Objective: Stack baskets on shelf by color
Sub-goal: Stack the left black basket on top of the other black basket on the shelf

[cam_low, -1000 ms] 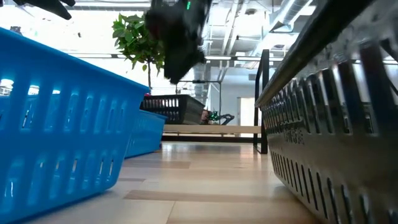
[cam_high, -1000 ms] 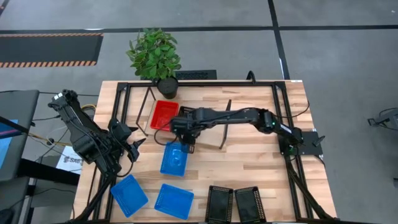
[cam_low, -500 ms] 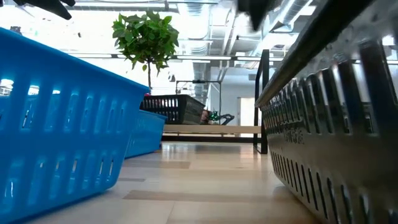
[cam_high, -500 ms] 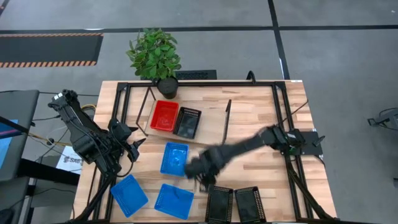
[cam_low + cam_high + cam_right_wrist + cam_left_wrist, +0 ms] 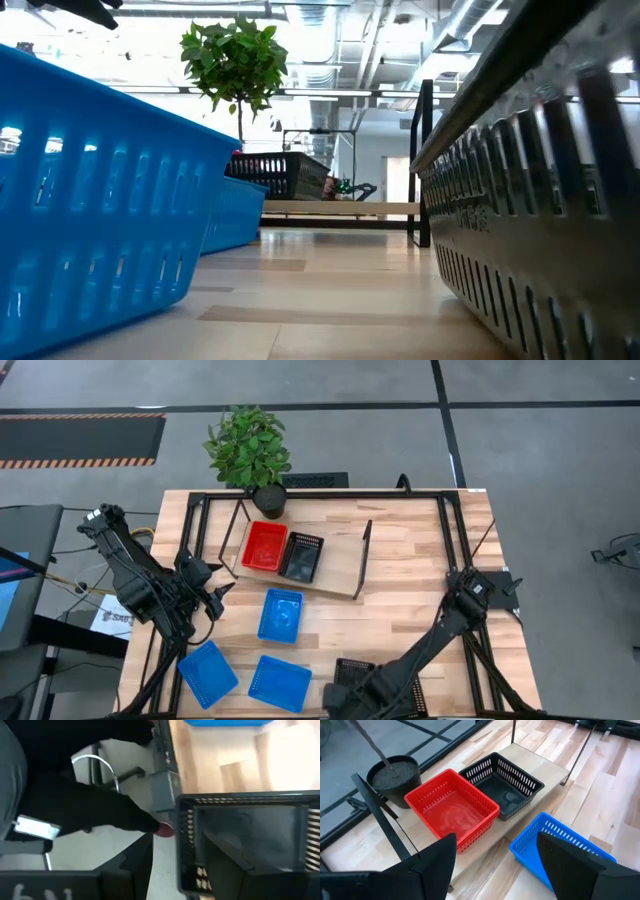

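I have my right gripper (image 5: 352, 698) spread over a black mesh plastic basket (image 5: 352, 671) well in front of the light wooden shelf (image 5: 340, 565); my left gripper (image 5: 212, 595) waits spread at the table's left side.

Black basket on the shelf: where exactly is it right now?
In the high view the black basket sits on the shelf, touching the red basket on that one's right. The shelf's right part is bare, and a blue basket lies on the table just in front.
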Action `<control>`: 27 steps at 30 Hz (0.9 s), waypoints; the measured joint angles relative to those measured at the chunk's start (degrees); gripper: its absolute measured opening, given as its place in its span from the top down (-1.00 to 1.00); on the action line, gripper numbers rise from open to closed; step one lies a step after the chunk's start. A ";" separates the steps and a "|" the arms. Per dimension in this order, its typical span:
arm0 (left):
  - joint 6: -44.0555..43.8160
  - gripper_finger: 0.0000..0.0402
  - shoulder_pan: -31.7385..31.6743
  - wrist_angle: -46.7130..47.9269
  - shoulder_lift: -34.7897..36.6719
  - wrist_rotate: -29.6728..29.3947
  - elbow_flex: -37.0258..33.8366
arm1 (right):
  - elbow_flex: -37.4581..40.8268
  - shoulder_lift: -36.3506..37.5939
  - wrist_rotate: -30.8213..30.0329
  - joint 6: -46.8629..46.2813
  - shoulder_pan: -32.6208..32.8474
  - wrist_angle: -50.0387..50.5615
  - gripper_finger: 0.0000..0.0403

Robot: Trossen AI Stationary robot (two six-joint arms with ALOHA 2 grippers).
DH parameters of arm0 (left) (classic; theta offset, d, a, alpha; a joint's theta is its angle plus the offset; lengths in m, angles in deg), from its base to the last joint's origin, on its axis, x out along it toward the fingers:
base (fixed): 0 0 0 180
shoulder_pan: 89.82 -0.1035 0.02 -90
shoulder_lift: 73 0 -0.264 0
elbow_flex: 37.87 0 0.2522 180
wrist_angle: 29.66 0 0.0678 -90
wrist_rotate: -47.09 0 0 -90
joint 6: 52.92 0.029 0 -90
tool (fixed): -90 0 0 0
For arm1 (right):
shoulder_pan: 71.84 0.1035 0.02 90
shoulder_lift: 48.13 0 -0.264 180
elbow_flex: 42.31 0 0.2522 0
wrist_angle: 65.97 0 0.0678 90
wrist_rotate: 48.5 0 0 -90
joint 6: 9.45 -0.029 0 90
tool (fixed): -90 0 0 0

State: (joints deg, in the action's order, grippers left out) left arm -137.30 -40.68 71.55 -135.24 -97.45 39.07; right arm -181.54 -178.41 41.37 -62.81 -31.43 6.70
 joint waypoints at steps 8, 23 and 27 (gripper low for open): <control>0.17 -0.32 -0.01 0.02 0.00 -0.19 0.00 | 5.78 -0.28 0.01 -8.26 0.62 -4.40 0.10; 0.14 -0.32 0.00 0.04 0.00 -0.09 0.00 | 9.16 -0.21 -0.31 -7.09 2.84 -9.71 0.10; 0.12 -0.32 -0.01 0.06 0.00 -0.14 0.00 | 10.21 -0.17 -1.41 -6.18 3.20 -10.18 0.10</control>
State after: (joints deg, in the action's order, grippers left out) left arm -137.19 -40.69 71.60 -135.24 -97.58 39.07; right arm -171.33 -178.58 39.96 -68.98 -28.23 -3.48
